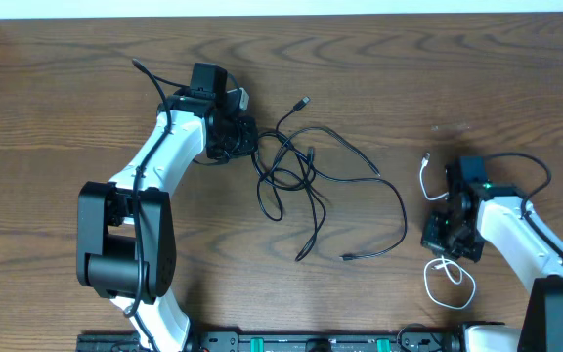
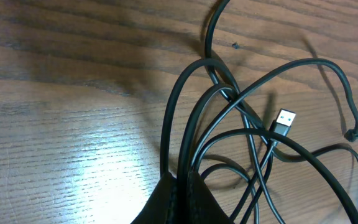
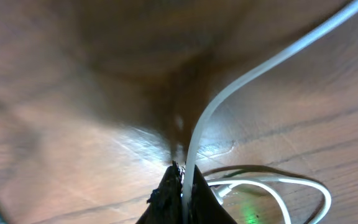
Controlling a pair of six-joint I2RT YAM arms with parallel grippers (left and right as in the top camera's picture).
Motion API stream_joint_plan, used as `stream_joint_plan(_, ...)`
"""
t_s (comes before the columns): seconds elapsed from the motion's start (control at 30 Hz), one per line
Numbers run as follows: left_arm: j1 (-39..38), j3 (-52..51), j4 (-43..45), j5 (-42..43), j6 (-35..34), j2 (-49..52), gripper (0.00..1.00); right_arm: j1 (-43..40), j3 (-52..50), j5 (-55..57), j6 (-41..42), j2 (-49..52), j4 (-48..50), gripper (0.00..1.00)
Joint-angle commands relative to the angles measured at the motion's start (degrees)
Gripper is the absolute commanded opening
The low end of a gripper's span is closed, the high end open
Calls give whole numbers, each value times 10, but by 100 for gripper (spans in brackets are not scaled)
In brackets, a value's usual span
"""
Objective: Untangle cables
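1. Left gripper is pinched shut on the black cables, which lie tangled at the middle of the table.
2. Right gripper is clamped on the white cable, well apart toward the right edge.
3. Judgement: white cable separated; black tangle not yet cleared.

overhead top-down, wrist views near table
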Motion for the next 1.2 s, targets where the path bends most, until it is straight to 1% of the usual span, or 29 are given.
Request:
stream_joint_plan(0.0,0,9,-2,-5,6,-11,8,-19,74,25,10,0,1,1)
stream_joint_plan(0.1,0,9,-2,-10,8,-11,8,-41,155,43,9,0,-4,1)
stream_joint_plan(0.23,0,9,-2,-12,8,-11,8,-71,287,140,7,0,-8,1)
stream_joint_plan(0.27,0,9,-2,-12,8,-11,8,-74,298,149,7,0,-8,1)
stream_joint_plan(0.3,0,9,-2,-12,8,-11,8,-87,361,200,8,0,2,1)
stream_joint_plan(0.33,0,9,-2,-12,8,-11,8,-91,376,212,8,0,5,1)
stream_joint_plan(0.4,0,9,-2,-12,8,-11,8,-112,457,263,7,0,33,1)
stream_joint_plan(0.47,0,9,-2,-12,8,-11,8,-121,488,286,1,0,52,1)
stream_joint_plan(0.5,0,9,-2,-12,8,-11,8,-131,511,308,-19,0,80,1)
stream_joint_plan(0.57,0,9,-2,-12,8,-11,8,-143,528,334,-56,0,126,1)
stream_joint_plan(0.63,0,9,-2,-12,8,-11,8,-165,532,372,-143,1,212,1)
stream_joint_plan(0.7,0,9,-1,-12,8,-11,8,-182,532,376,-186,1,245,1)
stream_joint_plan(0.8,0,9,-2,-12,8,-11,8,-213,532,375,-199,1,259,1)
stream_joint_plan(1.17,0,9,-1,-12,8,-11,8,-300,528,369,-199,29,239,1)
